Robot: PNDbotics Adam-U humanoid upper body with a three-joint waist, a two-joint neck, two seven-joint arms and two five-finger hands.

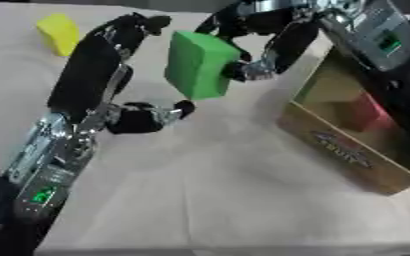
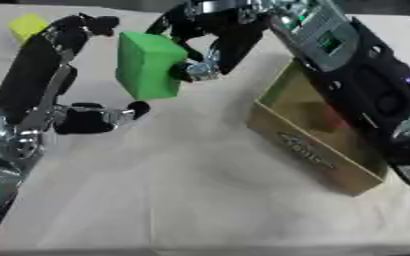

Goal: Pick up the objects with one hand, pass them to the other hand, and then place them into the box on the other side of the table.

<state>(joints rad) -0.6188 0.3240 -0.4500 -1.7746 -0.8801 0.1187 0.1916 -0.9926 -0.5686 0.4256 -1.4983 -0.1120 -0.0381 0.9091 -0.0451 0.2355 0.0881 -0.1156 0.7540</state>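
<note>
The bright green foam-like rectangular block [image 1: 200, 65] hangs in the air above the cloth-covered surface [image 1: 226, 190], between the two hands and a little to the left of the open brown cardboard box [image 1: 348, 155]. The right hand [image 1: 261, 37] comes in from the upper right and has its fingers [image 1: 243, 70] curled round the block's right side, so the block appears to be carried by that hand alone. It is held tilted, its long side nearly upright, probably because it was taken side-on from the other hand.

The left hand [image 1: 112, 80] stands just beside the block on its left, fingers straight or relaxed and spread, with a lower finger or thumb [image 1: 160, 115] reaching under the block's bottom corner without clearly touching it. By my judgement the pass is done or nearly so, and the block is due to travel right to the box.

A yellow block [image 1: 60, 32] lies on the surface at the far left, well apart, apparently waiting its turn. Inside the box a red shape [image 1: 366, 112] shows, likely an object placed already.

The right forearm covers the box's far wall and part of its inside, so what else lies there cannot be seen. The contact of the right fingers behind the block is hidden, and the printed mark on the box's front is unreadable.
</note>
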